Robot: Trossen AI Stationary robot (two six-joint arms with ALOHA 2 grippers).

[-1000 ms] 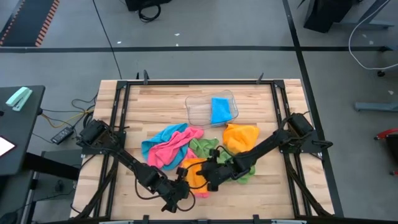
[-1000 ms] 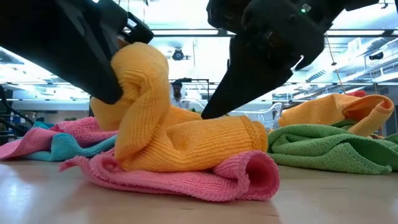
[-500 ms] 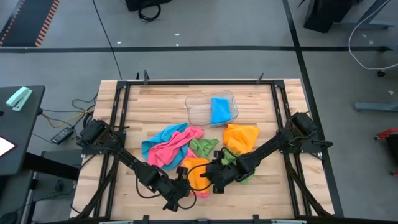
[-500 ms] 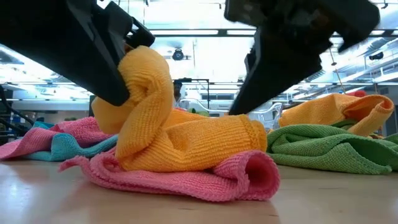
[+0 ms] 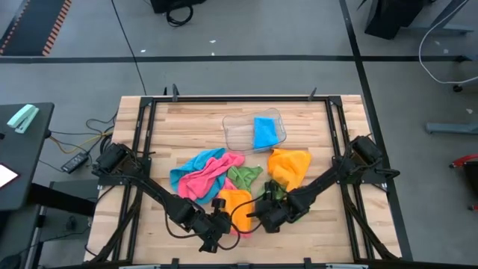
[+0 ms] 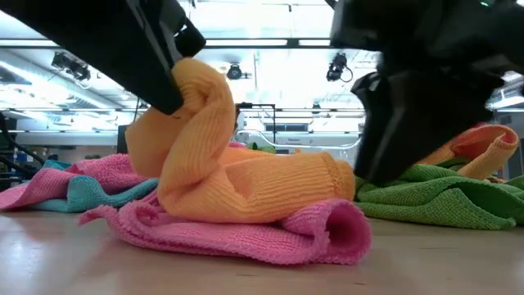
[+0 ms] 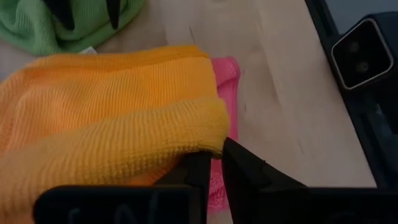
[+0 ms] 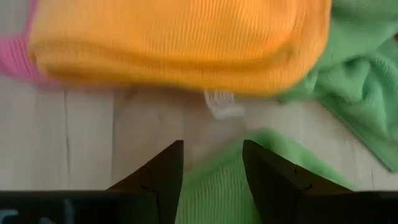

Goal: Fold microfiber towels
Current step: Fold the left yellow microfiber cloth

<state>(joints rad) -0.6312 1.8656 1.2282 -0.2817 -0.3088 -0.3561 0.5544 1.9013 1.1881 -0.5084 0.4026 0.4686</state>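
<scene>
Pinching a raised corner of the orange towel (image 7: 112, 118), the left gripper (image 7: 214, 163) is holding its fingers nearly together at the table's front edge. Opposite, the right gripper (image 8: 211, 163) is hanging parted and empty above a green towel (image 8: 367, 81); a small white tag (image 8: 217, 102) is showing, unreadable.

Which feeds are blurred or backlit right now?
Low view: bright ceiling lights leave both arms as dark silhouettes, and the right gripper is smeared. Right wrist view: the orange microfiber towel is soft and streaked. High view: sharp and evenly lit.
</scene>
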